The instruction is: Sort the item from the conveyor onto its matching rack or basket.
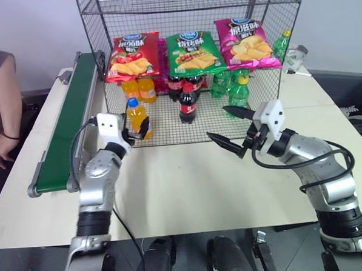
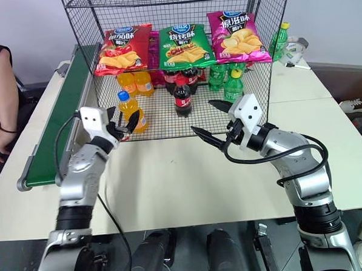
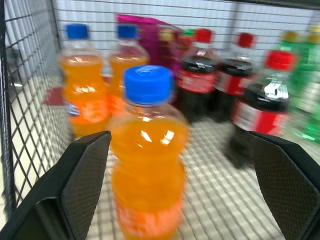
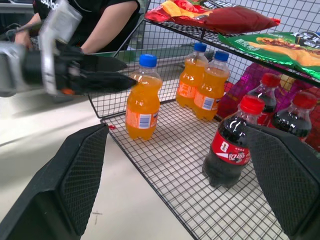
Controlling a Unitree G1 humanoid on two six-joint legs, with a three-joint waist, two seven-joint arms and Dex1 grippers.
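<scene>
We see the small clear plastic bottle of orange soda with a blue cap [image 1: 137,118] upright on the black wire-mesh rack's [image 1: 264,101] near-left floor. It stands just beyond our left claw [image 1: 134,133], whose fingers gape wide and empty either side of it. Our right claw [image 1: 229,128], also wide and empty, hangs well to the right.

Orange soda bottle [image 1: 137,118] with blue cap, black wire rack [image 1: 268,70], dark-green conveyor belt [image 1: 68,117], red-capped dark cola bottle [image 1: 187,103], red, green, pink chip bags [image 1: 192,52].
</scene>
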